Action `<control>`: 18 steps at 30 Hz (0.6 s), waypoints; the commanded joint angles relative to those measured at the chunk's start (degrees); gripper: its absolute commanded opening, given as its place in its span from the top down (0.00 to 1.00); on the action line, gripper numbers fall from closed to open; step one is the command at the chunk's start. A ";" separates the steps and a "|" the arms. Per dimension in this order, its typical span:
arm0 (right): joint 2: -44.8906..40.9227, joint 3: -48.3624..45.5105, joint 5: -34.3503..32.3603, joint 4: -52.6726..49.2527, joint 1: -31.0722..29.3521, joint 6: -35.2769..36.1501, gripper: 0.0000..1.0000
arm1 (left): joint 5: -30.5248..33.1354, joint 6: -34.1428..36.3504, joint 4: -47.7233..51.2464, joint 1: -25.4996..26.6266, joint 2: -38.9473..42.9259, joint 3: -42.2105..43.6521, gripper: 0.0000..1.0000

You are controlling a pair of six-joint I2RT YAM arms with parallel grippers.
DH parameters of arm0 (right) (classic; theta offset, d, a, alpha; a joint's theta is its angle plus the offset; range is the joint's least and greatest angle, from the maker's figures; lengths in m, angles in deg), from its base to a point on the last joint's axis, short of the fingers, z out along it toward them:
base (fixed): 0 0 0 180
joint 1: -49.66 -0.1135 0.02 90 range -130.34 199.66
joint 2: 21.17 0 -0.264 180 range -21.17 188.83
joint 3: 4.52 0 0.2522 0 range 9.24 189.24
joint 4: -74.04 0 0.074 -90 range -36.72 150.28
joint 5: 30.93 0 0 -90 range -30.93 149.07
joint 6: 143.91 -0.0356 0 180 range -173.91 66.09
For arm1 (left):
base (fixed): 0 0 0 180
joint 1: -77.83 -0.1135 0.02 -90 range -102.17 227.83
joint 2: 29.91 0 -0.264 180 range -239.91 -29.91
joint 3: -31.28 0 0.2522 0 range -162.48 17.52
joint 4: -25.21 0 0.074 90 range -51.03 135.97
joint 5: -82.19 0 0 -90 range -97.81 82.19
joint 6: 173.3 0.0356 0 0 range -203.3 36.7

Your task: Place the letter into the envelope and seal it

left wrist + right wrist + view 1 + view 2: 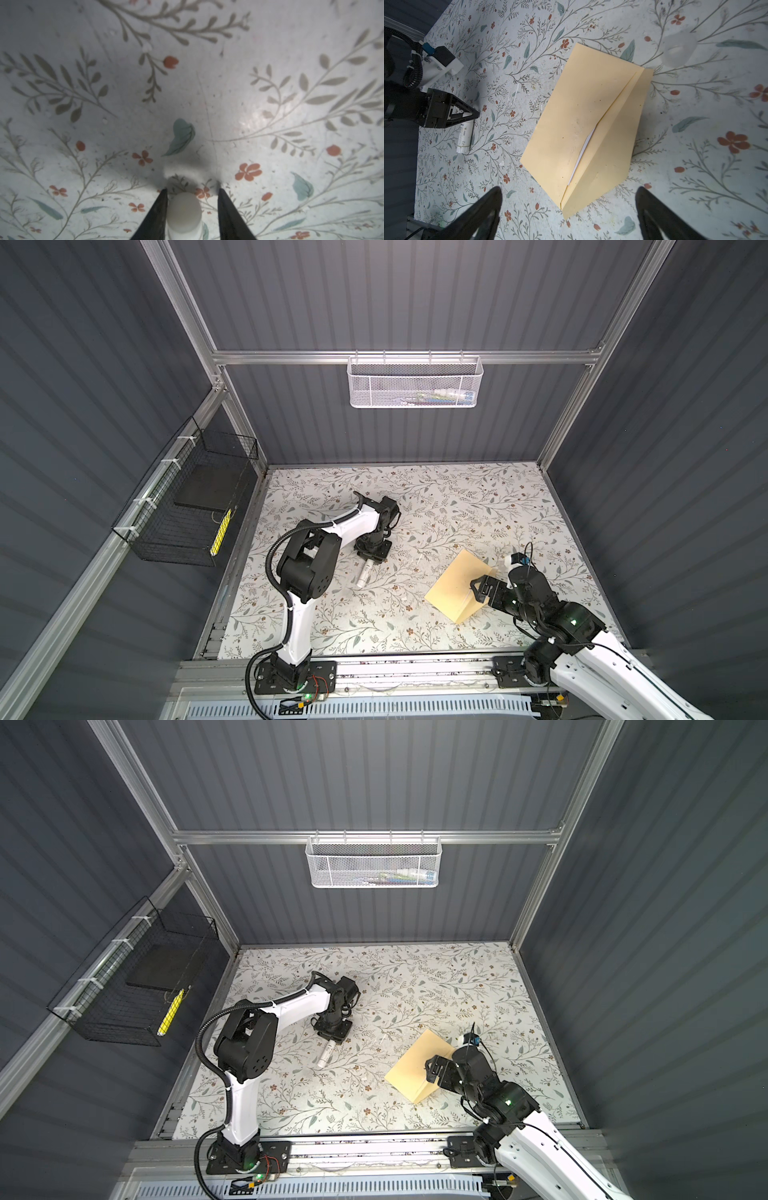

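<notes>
Both apart: left claw point(192, 190) straddles white stick point(184, 212); right claw point(569, 190) above envelope point(571, 116), long axis near-left to far-right.

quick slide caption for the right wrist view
Open right gripper hovers over the tan envelope, white letter peeking out, flap unsealed.

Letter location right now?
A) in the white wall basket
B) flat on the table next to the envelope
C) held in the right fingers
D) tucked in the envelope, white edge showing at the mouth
D: in the right wrist view only a thin white edge of the letter shows in the open mouth of the envelope.
</notes>
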 commanded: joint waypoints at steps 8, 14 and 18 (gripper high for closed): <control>-2.38 -1.29 -5.88 -4.64 0.66 -5.49 0.01 | 0.13 -2.92 -3.20 0.28 7.54 -1.43 0.46; -1.39 -0.36 -5.79 -11.97 6.19 -10.70 0.16 | -6.61 -5.07 -7.00 1.10 12.43 -6.93 0.43; 1.46 -1.37 -3.55 -12.27 10.39 -11.70 0.45 | -12.47 -6.77 -12.03 4.68 12.57 -8.07 0.47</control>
